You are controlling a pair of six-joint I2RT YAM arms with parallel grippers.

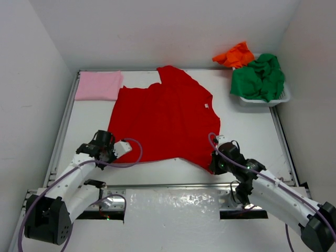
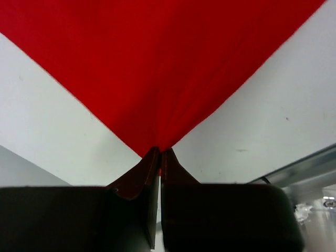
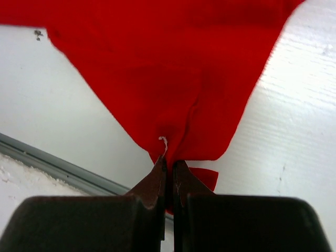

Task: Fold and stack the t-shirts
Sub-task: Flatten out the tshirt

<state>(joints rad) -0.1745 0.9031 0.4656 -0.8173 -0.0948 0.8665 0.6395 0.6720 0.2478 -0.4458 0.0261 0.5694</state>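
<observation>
Red t-shirt (image 1: 165, 118) is spread flat mid-worktop (image 1: 247, 131), its near-left corner pinched in the closed left tool (image 2: 160, 152) and its near-right corner in the closed right tool (image 3: 169, 160). A folded pink t-shirt (image 1: 98, 85) is seen just beside its far-left hem corner. A green t-shirt (image 1: 260, 76) is heaped in the white basket (image 1: 262, 101) at far right, an orange t-shirt (image 1: 234, 53) at its far-left edge.

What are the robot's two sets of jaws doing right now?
Left gripper: jaws closed on the red t-shirt.
Right gripper: jaws closed on it too.

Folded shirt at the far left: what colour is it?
The folded shirt is light pink; top external view.
</observation>
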